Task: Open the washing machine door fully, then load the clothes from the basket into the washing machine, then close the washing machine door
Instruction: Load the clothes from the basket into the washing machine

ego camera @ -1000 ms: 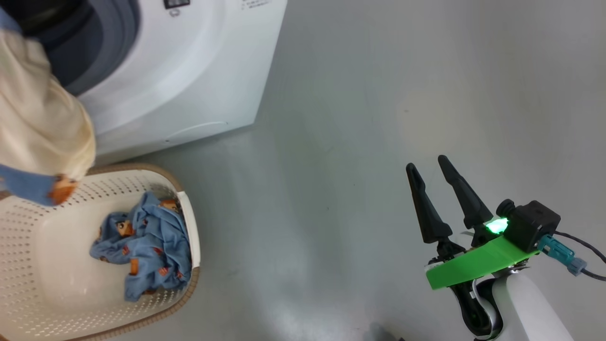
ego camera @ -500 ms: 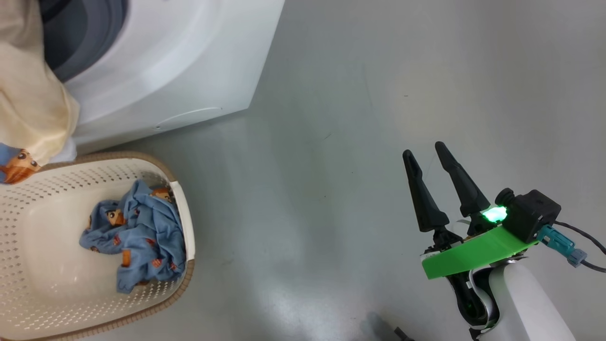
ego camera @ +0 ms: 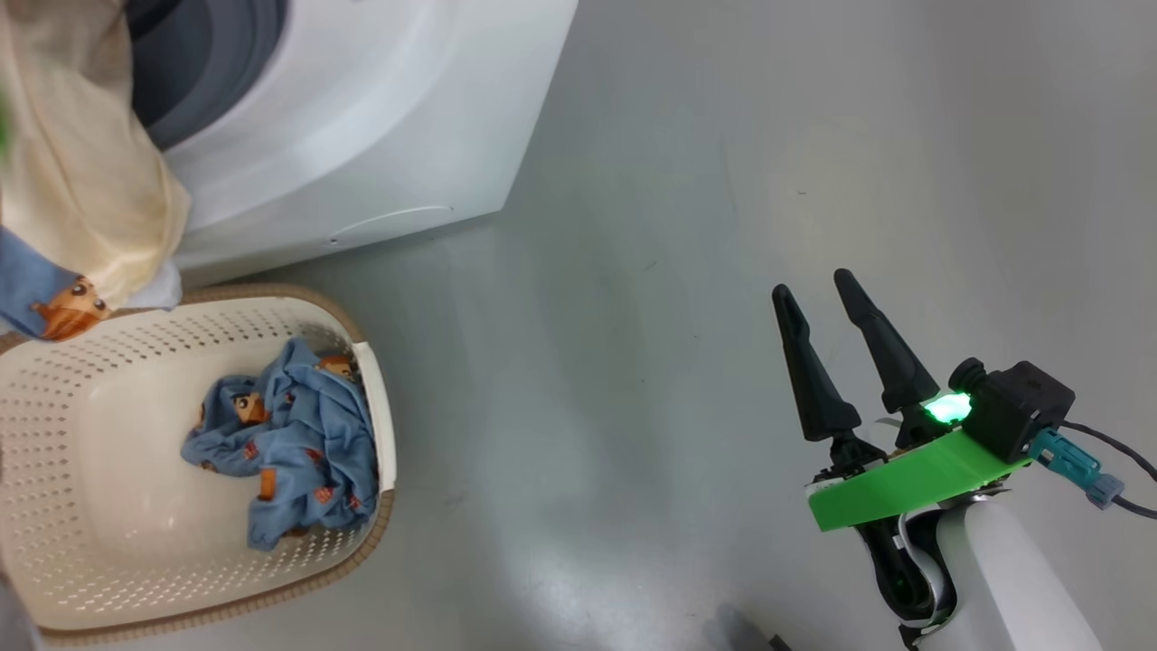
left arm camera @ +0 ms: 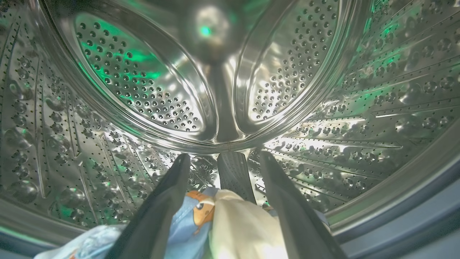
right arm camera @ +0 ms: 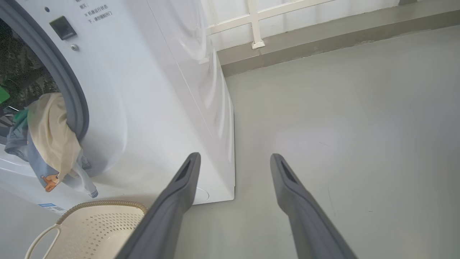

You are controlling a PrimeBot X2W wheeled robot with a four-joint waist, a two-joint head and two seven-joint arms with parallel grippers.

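Observation:
The washing machine [ego camera: 362, 136] stands at the upper left with its opening uncovered; its door is out of view. A cream and blue garment [ego camera: 81, 181] hangs out over the grey seal [right arm camera: 72, 90], its printed end dangling above the basket [ego camera: 90, 380]. In the left wrist view my left gripper [left arm camera: 224, 157] is inside the steel drum [left arm camera: 143, 90], open, and that garment [left arm camera: 240, 223] lies loose between the bases of its fingers. A blue printed garment [ego camera: 289, 443] lies crumpled in the basket. My right gripper [ego camera: 813, 285] hovers open over the floor, far to the right.
The basket [right arm camera: 97, 226] sits on the grey floor right before the machine's front [right arm camera: 143, 90]. A low ledge with a white railing [right arm camera: 255, 32] runs along the far wall behind the machine. Bare floor stretches between the basket and my right gripper [right arm camera: 234, 156].
The head view has shifted a little. The hanging garment's printed end sits slightly higher against the basket rim. My right gripper has stayed open in the same place.

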